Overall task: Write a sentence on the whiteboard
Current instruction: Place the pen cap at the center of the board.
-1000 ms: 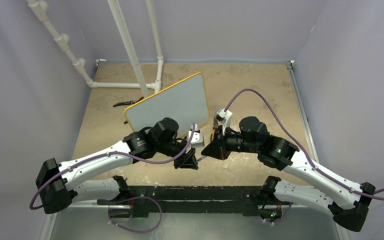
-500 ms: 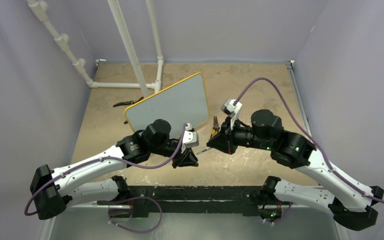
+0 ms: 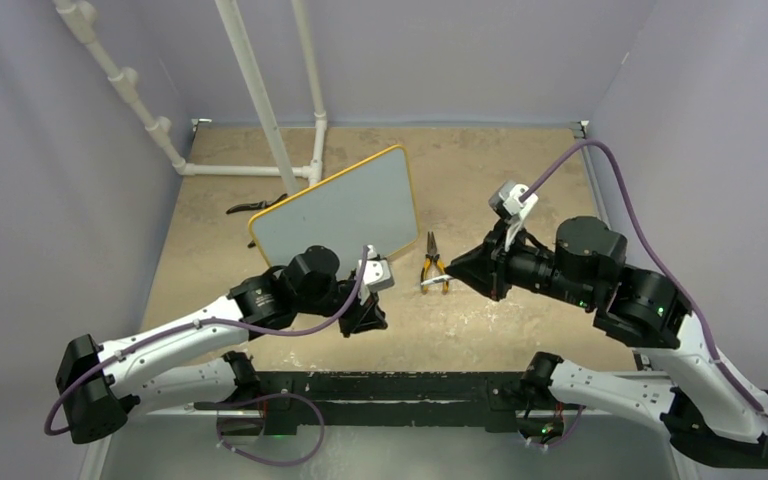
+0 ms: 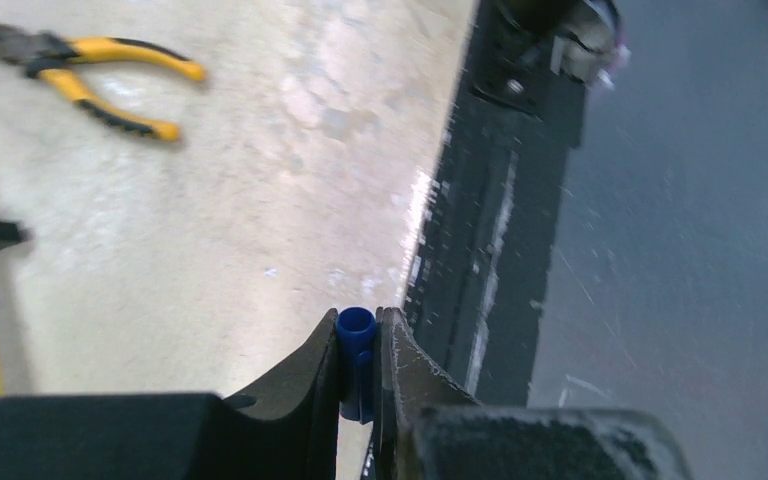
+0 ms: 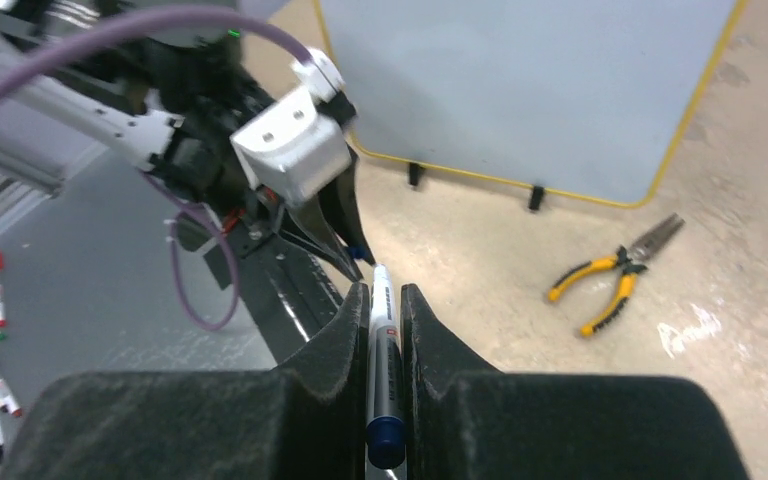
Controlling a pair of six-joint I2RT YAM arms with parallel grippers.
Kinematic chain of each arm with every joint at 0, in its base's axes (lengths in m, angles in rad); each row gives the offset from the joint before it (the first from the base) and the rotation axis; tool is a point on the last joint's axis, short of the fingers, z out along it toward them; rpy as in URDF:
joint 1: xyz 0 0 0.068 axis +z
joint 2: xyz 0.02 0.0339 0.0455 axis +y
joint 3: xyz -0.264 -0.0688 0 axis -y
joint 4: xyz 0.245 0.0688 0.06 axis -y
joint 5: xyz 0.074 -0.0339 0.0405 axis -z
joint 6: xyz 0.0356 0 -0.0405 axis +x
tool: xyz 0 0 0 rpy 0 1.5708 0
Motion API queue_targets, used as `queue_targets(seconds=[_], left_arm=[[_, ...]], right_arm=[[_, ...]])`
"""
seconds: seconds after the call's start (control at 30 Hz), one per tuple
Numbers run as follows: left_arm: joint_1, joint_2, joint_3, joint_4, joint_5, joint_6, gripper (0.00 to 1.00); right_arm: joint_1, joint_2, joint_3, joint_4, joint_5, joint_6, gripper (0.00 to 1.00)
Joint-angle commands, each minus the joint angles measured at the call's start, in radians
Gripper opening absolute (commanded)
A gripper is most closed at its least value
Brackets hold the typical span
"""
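Pinching a marker [image 5: 382,350] along its barrel, my right end effector [image 5: 382,295] has both fingers pressed flat against the white plastic. The writing tip pokes out ahead and the blue tail sits back between the pads. My left end effector [image 4: 358,325] is clamped on a small blue cap [image 4: 356,345], which is apart from the marker.

The whiteboard [image 3: 345,210] stands on small black feet [image 5: 415,175] toward the far left of the table [image 3: 520,180], its pale face turned to my arms. No writing shows on it in the overhead or right wrist view. Yellow-handled pliers [image 3: 433,270] lie on the table just off the board's near right corner.

I judge the marker to be light and stiff but smooth. Pressure at the tip could make it swivel or slide back through the fingers, so the mid-barrel hold seems right. The board looks light too, and perched on those feet I expect it to skid or rock if I lean on it. I'd keep the strokes gentle. If it needs steadying, the yellow frame at an edge is the place to hold, though my left end effector is busy with the cap.
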Motion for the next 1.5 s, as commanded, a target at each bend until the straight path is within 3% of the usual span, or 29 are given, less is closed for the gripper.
queue_targets(seconds=[0.0,0.17,0.3,0.5,0.83,1.2,1.47], left_arm=[[0.000,-0.031,0.010,0.094,-0.278,-0.183,0.00],[0.000,0.036,-0.066,0.241,-0.464,-0.352,0.00],[-0.004,0.202,-0.078,0.340,-0.531,-0.387,0.00],[-0.048,0.373,-0.056,0.437,-0.586,-0.371,0.00],[-0.096,0.570,-0.024,0.476,-0.630,-0.322,0.24],[-0.103,0.508,0.000,0.494,-0.685,-0.311,0.56],[-0.099,0.314,0.147,0.270,-0.664,-0.238,0.68]], right_arm=[[-0.004,0.000,-0.069,0.017,0.171,0.016,0.00],[-0.004,-0.044,-0.222,0.226,0.343,0.062,0.00],[-0.003,-0.085,-0.352,0.377,0.360,0.103,0.00],[-0.004,-0.143,-0.431,0.451,0.385,0.128,0.00],[-0.004,-0.192,-0.475,0.439,0.449,0.139,0.00],[-0.004,-0.244,-0.493,0.428,0.472,0.154,0.00],[-0.004,-0.291,-0.524,0.474,0.474,0.154,0.00]])
